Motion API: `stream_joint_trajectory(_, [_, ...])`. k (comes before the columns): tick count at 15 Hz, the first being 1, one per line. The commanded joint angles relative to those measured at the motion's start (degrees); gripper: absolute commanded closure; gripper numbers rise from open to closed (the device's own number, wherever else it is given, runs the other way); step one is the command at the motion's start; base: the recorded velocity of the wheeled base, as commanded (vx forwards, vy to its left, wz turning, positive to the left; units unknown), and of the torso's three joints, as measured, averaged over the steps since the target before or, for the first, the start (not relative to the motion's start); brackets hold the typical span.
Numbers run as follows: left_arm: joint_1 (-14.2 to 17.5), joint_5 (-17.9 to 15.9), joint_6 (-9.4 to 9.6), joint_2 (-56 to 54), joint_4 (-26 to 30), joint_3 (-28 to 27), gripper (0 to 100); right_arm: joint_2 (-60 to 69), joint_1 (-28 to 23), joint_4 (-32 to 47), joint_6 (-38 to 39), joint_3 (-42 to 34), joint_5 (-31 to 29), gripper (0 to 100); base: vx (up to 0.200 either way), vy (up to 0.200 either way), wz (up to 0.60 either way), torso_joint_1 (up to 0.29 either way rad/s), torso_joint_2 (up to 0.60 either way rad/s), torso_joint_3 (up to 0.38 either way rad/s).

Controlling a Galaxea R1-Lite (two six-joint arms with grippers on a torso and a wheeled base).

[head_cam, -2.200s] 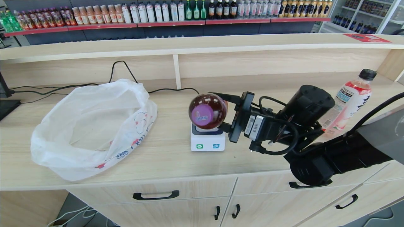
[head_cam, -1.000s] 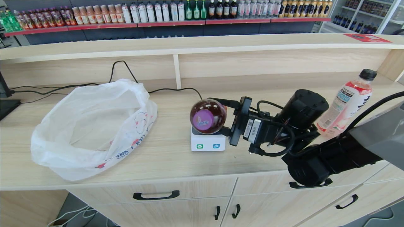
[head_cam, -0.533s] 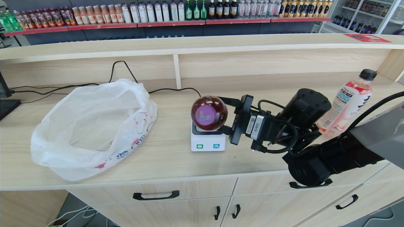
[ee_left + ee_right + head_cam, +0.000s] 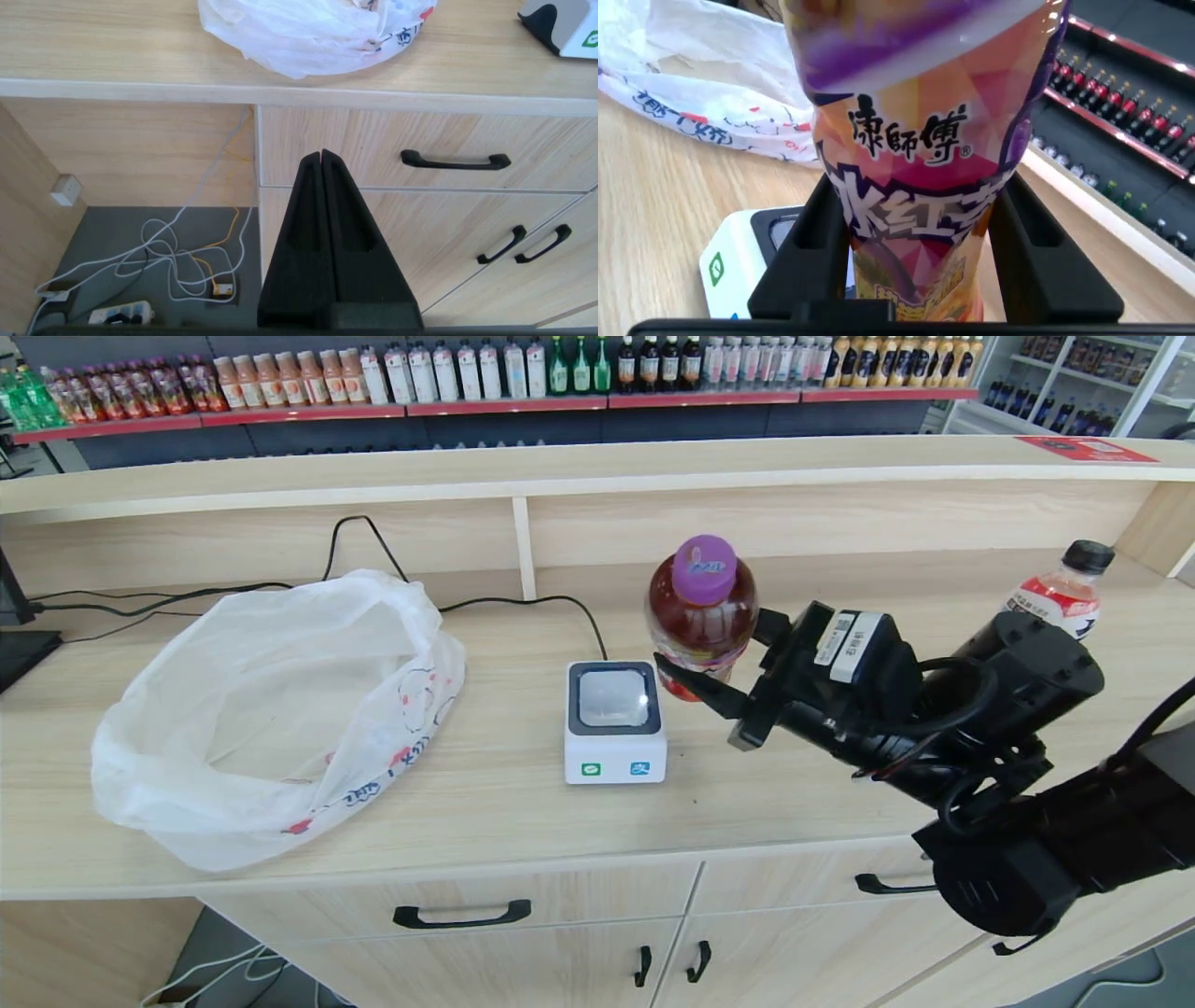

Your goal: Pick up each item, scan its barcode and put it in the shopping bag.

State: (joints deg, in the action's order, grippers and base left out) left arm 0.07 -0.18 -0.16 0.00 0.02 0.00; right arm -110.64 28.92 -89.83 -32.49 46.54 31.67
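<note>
A dark-tea bottle with a purple cap stands upright in the air, just right of and behind the white scanner. My right gripper is shut on its labelled lower body. In the right wrist view the bottle sits between the black fingers, with the scanner at the lower left and the bag at the upper left. The white shopping bag lies open on the counter's left. A pink-labelled bottle stands at the far right behind the arm. My left gripper hangs shut below the counter edge, before the drawers.
The scanner's cable runs back along the counter to the raised wooden ledge. Drawer handles face the left gripper. Shelves of drinks line the room behind.
The right gripper has lifted the tea bottle off the scanner, swung it right and turned it a little, from tilted to more upright. The scanner's window is now uncovered.
</note>
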Motion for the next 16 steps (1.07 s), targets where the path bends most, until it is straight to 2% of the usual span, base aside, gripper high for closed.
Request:
stream_joint_trajectory(1, [0.01, 0.01, -0.02, 0.00, -0.02, 0.00, 100, 3.59, 0.00, -0.17, 2.43, -2.60, -2.76, 100, 0.000, 0.000, 0.00, 0.000, 0.00, 0.000])
stream_joint_trajectory(2, [0.01, 0.01, -0.02, 0.00, -0.02, 0.00, 100, 4.47, 0.09, -0.17, 6.38, -2.60, -6.71, 100, 0.000, 0.000, 0.00, 0.000, 0.00, 0.000])
stream_joint_trajectory(5, [0.01, 0.01, -0.02, 0.00, -0.02, 0.00, 100, 6.67, 0.09, -0.17, 12.45, -3.48, -10.14, 100, 0.000, 0.000, 0.00, 0.000, 0.00, 0.000])
stream_joint_trajectory(11, [0.01, 0.01, -0.02, 0.00, -0.02, 0.00, 100, 13.26, -0.09, -0.17, 20.71, -13.50, -10.31, 100, 0.000, 0.000, 0.00, 0.000, 0.00, 0.000])
stream_joint_trajectory(16, [0.01, 0.01, -0.02, 0.00, -0.02, 0.00, 100, 18.62, 0.53, -0.17, 21.50, -16.75, -10.49, 100, 0.000, 0.000, 0.00, 0.000, 0.00, 0.000])
